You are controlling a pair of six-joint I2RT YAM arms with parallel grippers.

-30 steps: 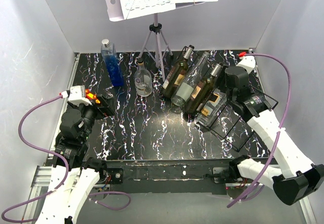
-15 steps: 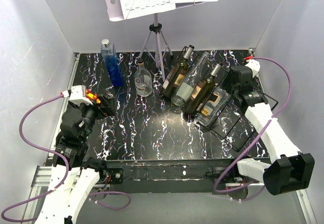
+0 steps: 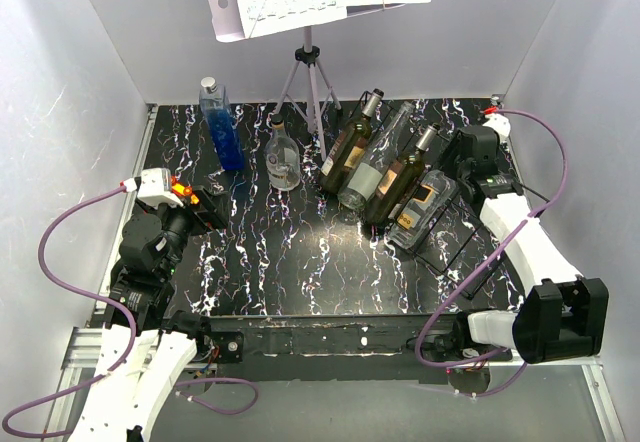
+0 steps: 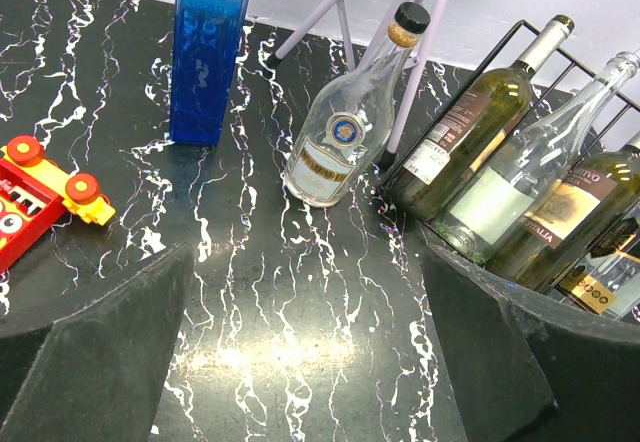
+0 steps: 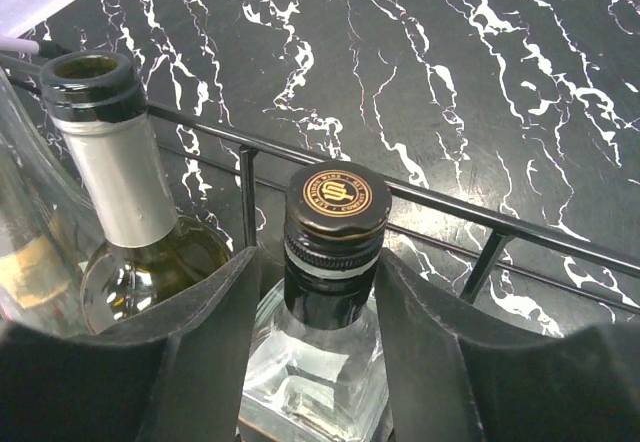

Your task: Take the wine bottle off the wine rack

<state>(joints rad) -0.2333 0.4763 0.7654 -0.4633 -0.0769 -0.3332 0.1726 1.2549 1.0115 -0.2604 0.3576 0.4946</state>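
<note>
The black wire wine rack (image 3: 452, 258) stands at the right of the table with several bottles lying in it. The rightmost is a clear square wine bottle (image 3: 420, 207) with an orange label and a black cap (image 5: 337, 207). My right gripper (image 3: 466, 162) is at the rack's far end. In the right wrist view its jaws (image 5: 320, 282) are narrowed around this bottle's neck, one finger on each side, just below the cap. My left gripper (image 3: 205, 209) is open and empty over the left of the table, far from the rack (image 4: 500, 52).
A green bottle (image 3: 350, 142), a clear one (image 3: 375, 162) and a brown one (image 3: 402, 177) lie beside it in the rack. A blue bottle (image 3: 220, 127), a clear round bottle (image 3: 283, 157) and a tripod music stand (image 3: 310, 72) stand behind. A red toy (image 3: 178, 192) lies by my left gripper.
My right arm has swung its elbow down and in, and the gripper has settled at the capped bottle's neck. The left arm and the bottles have not moved.
</note>
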